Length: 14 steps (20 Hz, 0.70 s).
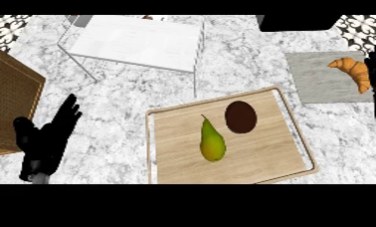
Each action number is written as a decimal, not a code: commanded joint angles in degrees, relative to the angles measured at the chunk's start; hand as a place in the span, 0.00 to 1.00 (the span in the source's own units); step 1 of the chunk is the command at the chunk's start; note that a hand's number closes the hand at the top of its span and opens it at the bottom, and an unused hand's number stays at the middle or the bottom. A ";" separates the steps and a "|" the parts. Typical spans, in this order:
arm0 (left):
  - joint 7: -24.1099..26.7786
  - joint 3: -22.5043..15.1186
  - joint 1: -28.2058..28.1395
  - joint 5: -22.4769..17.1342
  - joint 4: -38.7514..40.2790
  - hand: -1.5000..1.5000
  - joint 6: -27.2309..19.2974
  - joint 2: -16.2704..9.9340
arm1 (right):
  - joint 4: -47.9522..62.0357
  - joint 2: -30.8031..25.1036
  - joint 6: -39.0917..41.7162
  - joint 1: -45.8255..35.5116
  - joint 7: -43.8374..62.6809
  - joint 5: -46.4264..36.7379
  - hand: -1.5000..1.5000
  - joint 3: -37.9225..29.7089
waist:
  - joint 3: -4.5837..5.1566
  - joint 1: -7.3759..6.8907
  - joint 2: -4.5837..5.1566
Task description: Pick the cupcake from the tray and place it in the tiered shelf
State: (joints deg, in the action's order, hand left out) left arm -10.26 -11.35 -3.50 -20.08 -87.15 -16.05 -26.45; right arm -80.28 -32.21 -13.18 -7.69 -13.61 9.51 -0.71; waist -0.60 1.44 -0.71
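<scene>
Though on tray [290, 121], cupcake [241, 117] dark-brown

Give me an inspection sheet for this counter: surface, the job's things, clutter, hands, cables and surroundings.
Surface: marbled grey and white counter.
Job's things: dark brown cupcake sits on the wooden tray, near its far edge; white shelf stands at far left of centre, with a small brown thing only partly visible at its far edge.
Clutter: green pear lies on the tray beside the cupcake; croissant on a grey board at right.
Hands: left hand open, resting at lower left, holding nothing; right hand only just in view at right edge.
Cables: nothing seen.
Surroundings: wicker box at left edge; patterned tiles in the far corners.
</scene>
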 commanded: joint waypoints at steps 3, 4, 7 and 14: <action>-2.10 1.63 1.41 0.72 2.29 0.50 3.21 1.09 | -5.33 -0.26 4.65 0.32 1.45 1.23 1.00 -2.62 | 0.60 -1.37 0.66; -2.76 2.28 2.91 0.75 2.79 0.50 1.73 2.41 | -4.28 -2.30 8.85 0.36 0.59 4.20 1.00 -5.21 | 0.59 -1.29 0.67; -1.04 1.08 2.37 -0.75 5.66 0.50 3.29 3.46 | 3.44 -14.02 2.12 4.84 6.84 -12.72 1.00 -1.36 | 1.42 -0.63 2.43; -2.39 1.69 4.41 0.08 8.81 0.50 5.06 6.78 | 10.67 -3.02 15.20 0.51 1.64 0.23 0.00 -3.51 | 0.57 -1.63 0.76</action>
State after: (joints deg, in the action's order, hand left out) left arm -13.19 -9.15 1.86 -21.27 -78.70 -10.66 -22.04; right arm -73.97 -35.02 -4.04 -6.72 -7.56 9.25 -3.52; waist 0.01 0.06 0.19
